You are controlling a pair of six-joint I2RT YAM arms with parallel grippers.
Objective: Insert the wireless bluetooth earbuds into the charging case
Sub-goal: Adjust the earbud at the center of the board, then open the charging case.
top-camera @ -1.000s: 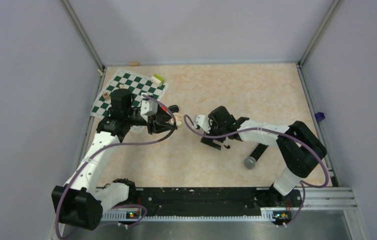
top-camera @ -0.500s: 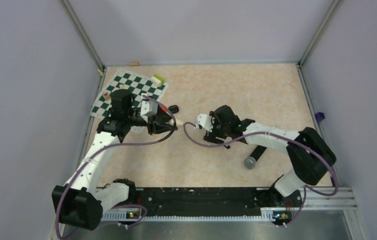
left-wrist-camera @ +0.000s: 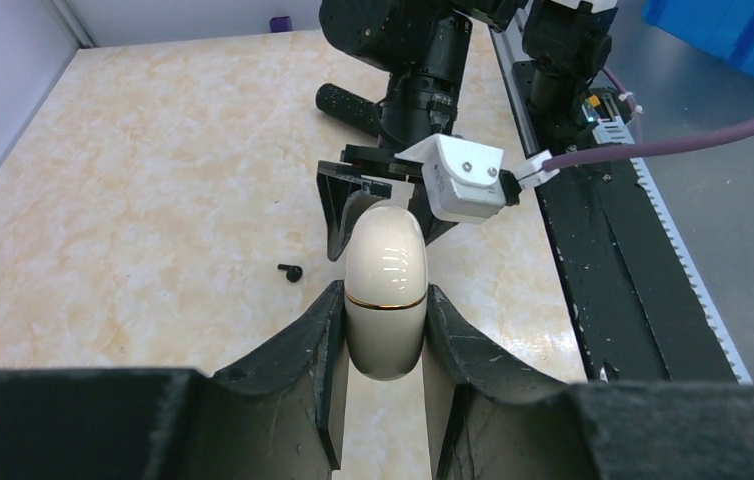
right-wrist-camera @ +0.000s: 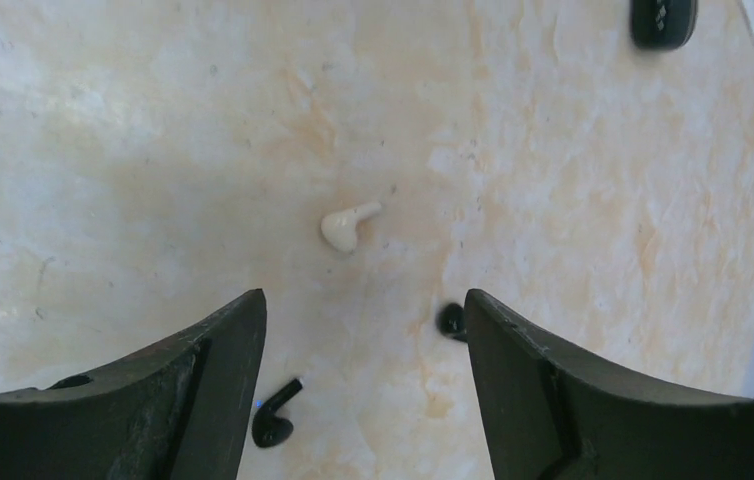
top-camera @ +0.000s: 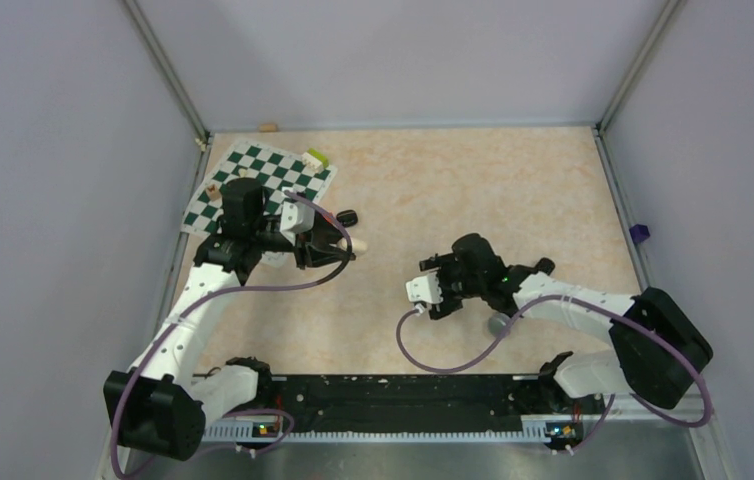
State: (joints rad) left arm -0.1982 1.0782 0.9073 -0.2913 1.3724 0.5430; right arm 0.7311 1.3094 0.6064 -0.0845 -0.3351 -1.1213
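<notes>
While the left gripper (left-wrist-camera: 383,295) is clenched on a cream-white capsule (left-wrist-camera: 385,265), whose rounded end sticks out past the fingertips, the right gripper (right-wrist-camera: 363,300) hangs over the table (right-wrist-camera: 103,150) with its jaws wide apart and nothing between them. Under the right gripper, one black earbud (right-wrist-camera: 451,320) lies just beside the inner edge of one finger and the other black earbud (right-wrist-camera: 275,420) close to the opposite finger, with a white earbud (right-wrist-camera: 348,225) a little ahead of the gap. The black charging case (right-wrist-camera: 663,20) lies well ahead of this gripper, off to one side, apart from both earbuds.
</notes>
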